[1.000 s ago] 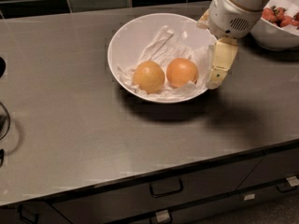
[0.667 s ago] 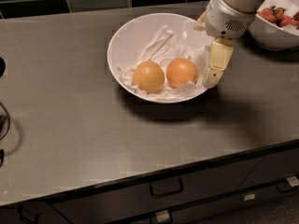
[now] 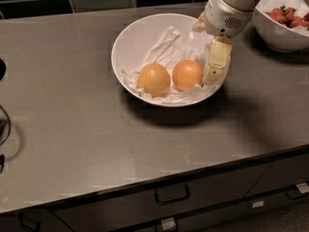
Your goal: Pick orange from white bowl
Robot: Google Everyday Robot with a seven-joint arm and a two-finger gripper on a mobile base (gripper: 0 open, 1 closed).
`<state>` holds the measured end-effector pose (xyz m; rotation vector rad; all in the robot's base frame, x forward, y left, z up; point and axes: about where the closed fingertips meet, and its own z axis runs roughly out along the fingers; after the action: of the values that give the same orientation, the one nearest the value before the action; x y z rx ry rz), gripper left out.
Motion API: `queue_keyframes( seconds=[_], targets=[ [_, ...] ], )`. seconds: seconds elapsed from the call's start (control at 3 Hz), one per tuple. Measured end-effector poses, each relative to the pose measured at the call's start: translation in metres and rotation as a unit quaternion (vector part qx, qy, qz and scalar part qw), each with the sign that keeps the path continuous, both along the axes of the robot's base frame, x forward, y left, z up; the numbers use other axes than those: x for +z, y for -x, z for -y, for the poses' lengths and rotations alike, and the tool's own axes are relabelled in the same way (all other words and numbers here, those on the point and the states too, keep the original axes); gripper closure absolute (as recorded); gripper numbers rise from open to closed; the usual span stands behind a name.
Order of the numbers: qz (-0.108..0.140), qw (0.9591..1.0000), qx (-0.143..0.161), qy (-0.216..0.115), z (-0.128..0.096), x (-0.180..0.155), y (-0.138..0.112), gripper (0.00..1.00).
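The white bowl (image 3: 126,41), lined with crumpled white paper, stands on the counter. Two oranges lie in it side by side. The deeper, reddish orange (image 3: 186,74) is on the right and the paler, yellower one (image 3: 153,79) on the left. My gripper (image 3: 204,53) reaches down into the bowl's right side from above and is open and empty. One beige finger (image 3: 215,62) hangs just right of the reddish orange, close to it or touching. The other finger (image 3: 198,25) shows only a little, behind the wrist.
A smaller white bowl of red berries (image 3: 282,21) stands at the back right, beside my arm. The grey counter (image 3: 72,124) ends in a front edge above drawers (image 3: 171,195). A dark tiled wall runs behind. Dark objects sit at the left edge.
My gripper has moved a little to the left, from the bowl's right rim into the bowl and closer to the reddish orange. The oranges have not moved.
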<state>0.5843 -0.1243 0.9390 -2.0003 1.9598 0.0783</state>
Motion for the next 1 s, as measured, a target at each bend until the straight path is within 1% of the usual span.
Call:
queue_keyframes(
  seconds=[0.33, 0.67, 1.0],
  targets=[
    [-0.001, 1.0, 0.008, -0.002, -0.006, -0.0021, -0.0086, 0.15],
    [-0.003, 0.9999, 0.013, -0.004, -0.0109, -0.0037, -0.0145, 0.15],
    [-0.003, 0.9999, 0.012, -0.004, -0.0109, -0.0038, -0.0144, 0.27]
  ],
)
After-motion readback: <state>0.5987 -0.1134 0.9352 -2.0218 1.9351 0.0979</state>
